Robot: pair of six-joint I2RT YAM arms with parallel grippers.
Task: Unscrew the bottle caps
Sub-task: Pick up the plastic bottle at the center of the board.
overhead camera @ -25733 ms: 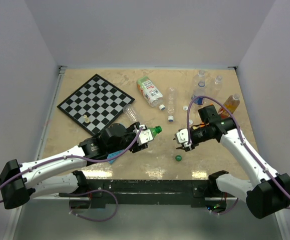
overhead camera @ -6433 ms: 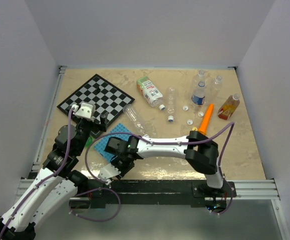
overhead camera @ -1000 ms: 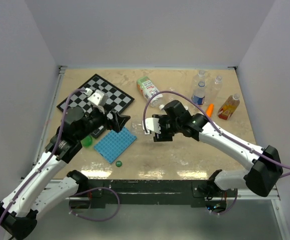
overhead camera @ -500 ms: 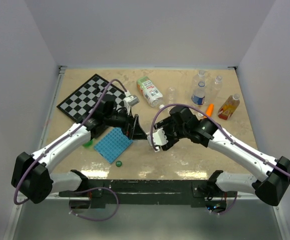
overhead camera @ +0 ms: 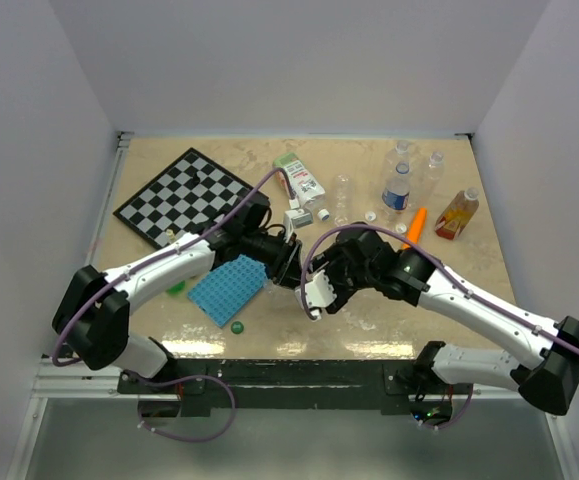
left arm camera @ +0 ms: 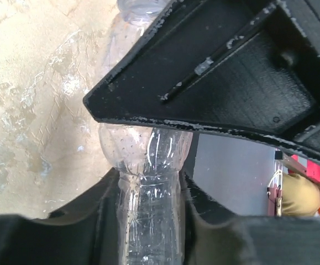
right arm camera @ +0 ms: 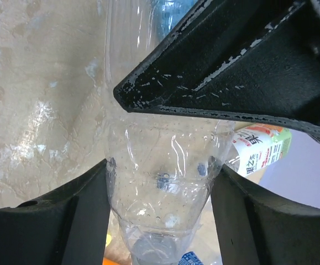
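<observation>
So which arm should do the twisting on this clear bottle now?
Left, probably. The left gripper is shut on the clear bottle at its narrow neck end, the part to turn, while the right gripper braces its wider body.

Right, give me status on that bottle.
Left gripper shut on clear bottle, narrow section. Right gripper shut on its wider body. Cap hidden. Blue studded mat alongside.

green cap (overhead camera: pixel 236 326) | small, round | lying loose on table (overhead camera: pixel 389 330), just beside blue mat (overhead camera: pixel 228 288)
</observation>
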